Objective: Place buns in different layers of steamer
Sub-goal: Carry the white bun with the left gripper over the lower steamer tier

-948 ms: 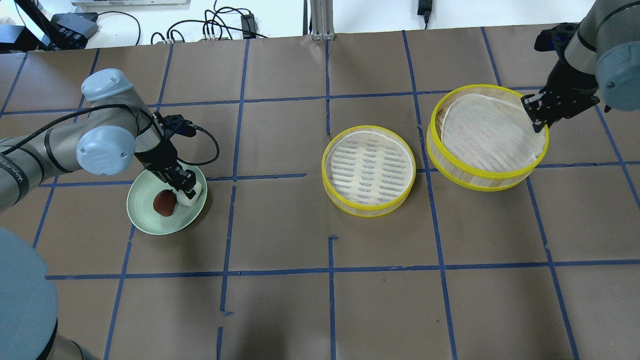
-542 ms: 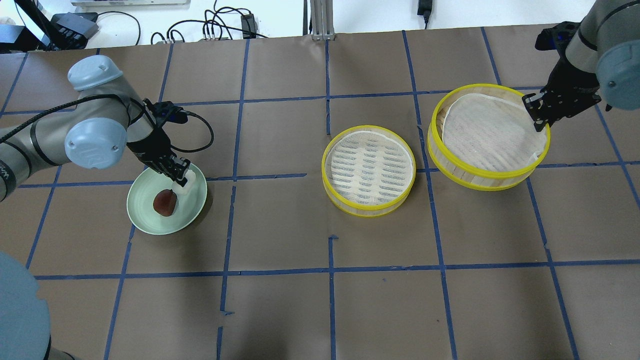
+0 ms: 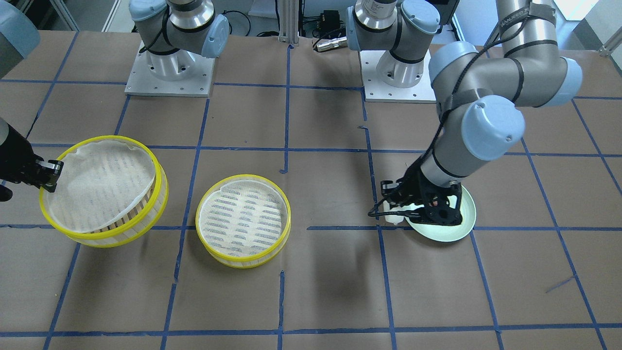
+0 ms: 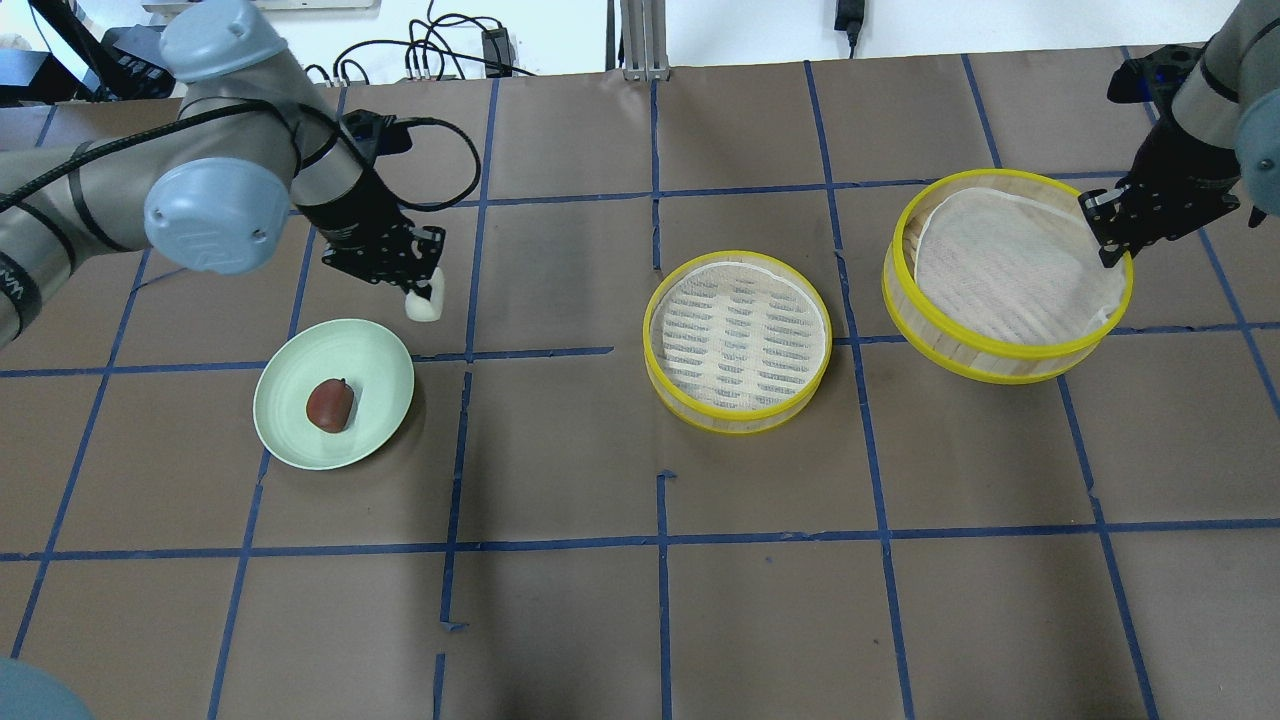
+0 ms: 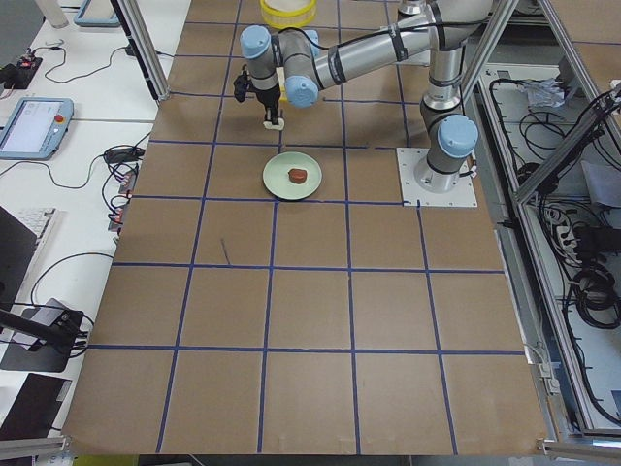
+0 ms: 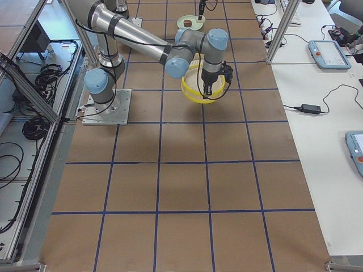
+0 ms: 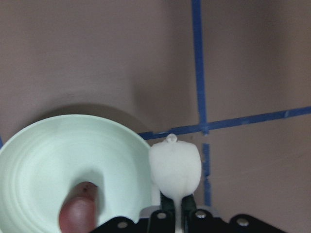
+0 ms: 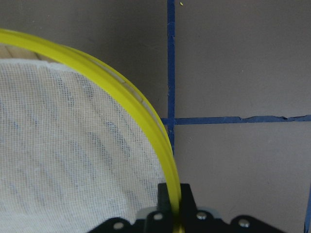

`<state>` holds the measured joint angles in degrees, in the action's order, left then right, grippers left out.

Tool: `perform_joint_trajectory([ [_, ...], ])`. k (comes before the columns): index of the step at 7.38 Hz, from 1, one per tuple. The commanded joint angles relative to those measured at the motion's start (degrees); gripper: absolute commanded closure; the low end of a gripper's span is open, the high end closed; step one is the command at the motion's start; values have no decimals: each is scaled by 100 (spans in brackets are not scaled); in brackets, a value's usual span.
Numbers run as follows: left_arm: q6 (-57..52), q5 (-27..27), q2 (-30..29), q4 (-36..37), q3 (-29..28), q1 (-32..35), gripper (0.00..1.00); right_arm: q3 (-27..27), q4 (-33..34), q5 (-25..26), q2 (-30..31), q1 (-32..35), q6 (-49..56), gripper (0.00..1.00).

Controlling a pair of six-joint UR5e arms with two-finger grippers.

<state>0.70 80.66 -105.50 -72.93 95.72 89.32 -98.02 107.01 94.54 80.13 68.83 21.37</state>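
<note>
My left gripper (image 4: pixel 418 287) is shut on the white bun (image 4: pixel 424 304) and holds it in the air beyond the plate's right rim; the bun also shows in the left wrist view (image 7: pixel 175 167). The dark reddish-brown bun (image 4: pixel 330 405) lies on the pale green plate (image 4: pixel 300 445). One steamer tier (image 4: pixel 738 335) stands empty on the table at the centre. My right gripper (image 4: pixel 1106 238) is shut on the yellow rim of the second tier (image 4: pixel 1005 275), which hangs tilted; the rim also shows in the right wrist view (image 8: pixel 141 109).
Brown paper with blue tape lines covers the table (image 4: pixel 660 600). Cables (image 4: pixel 440 50) lie along the far edge. The two arm bases (image 3: pixel 170 73) stand at the robot's side.
My left gripper has lifted the white bun off the plate and carried it up and to the right. My right gripper has shifted the held tier a little to the right.
</note>
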Motion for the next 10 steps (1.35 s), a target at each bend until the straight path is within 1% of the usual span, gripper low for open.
perform_joint_trajectory([
  [1, 2118, -968, -153, 494, -159, 1030, 98, -15, 13, -5, -24, -45, 192, 91],
  [2, 3206, -1156, -485, 1343, -159, 1496, 98, -32, 22, -5, -33, -45, 192, 91],
  [3, 3487, -1149, -802, 1716, -159, 1953, 97, -41, 22, -5, -33, -45, 192, 91],
  [4, 3603, -1141, -979, 1886, -159, 2228, 96, -41, 22, -5, -33, -45, 174, 91],
  [5, 3647, -1140, -1085, 1896, -159, 2274, 89, -41, 22, -5, -33, -45, 174, 91],
  [6, 3865, -1140, -1208, 2009, -150, 2283, 77, -41, 22, -5, -33, -45, 157, 91],
  [7, 3867, -1140, -1314, 2123, -142, 2283, 54, -41, 22, -5, -33, -45, 157, 91],
  [8, 3859, -1123, -1324, 2133, -89, 2309, 27, -41, 22, -5, -33, -45, 148, 91],
  [9, 3867, -1114, -1315, 2194, -106, 2336, 11, -24, 22, -14, -33, -45, 148, 91],
  [10, 3859, -1105, -1306, 2212, -124, 2336, 9, -24, 22, -14, -33, -45, 148, 91],
])
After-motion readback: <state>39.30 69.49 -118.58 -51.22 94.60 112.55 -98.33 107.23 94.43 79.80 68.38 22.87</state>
